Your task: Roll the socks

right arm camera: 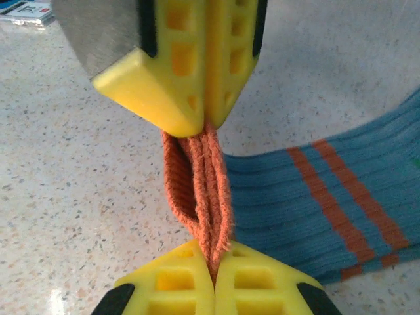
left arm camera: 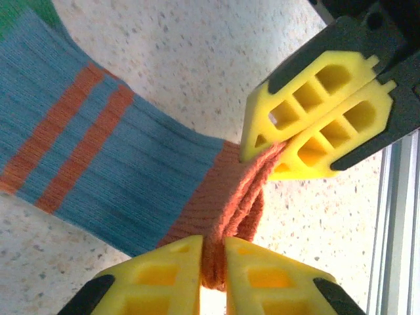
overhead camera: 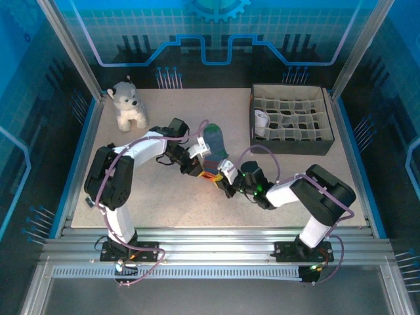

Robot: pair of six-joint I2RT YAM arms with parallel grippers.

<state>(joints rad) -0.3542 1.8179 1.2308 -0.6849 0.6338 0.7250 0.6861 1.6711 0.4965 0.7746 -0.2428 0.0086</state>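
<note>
No legible text, brand or number anywhere. Nearest candidate: a small printed label (right arm camera: 23, 10) at the top-left corner of the right wrist view, on the speckled tabletop (right arm camera: 79, 164), with red and dark marks too blurred to read. The blue back panel (overhead camera: 131, 26) carries a gear emblem (overhead camera: 216, 6) and circuit-style line graphics (overhead camera: 197, 49); these are pictorial only.

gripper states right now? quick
Left gripper: closed on the sock, at its orange cuff.
Right gripper: closed on the same cuff.
</note>
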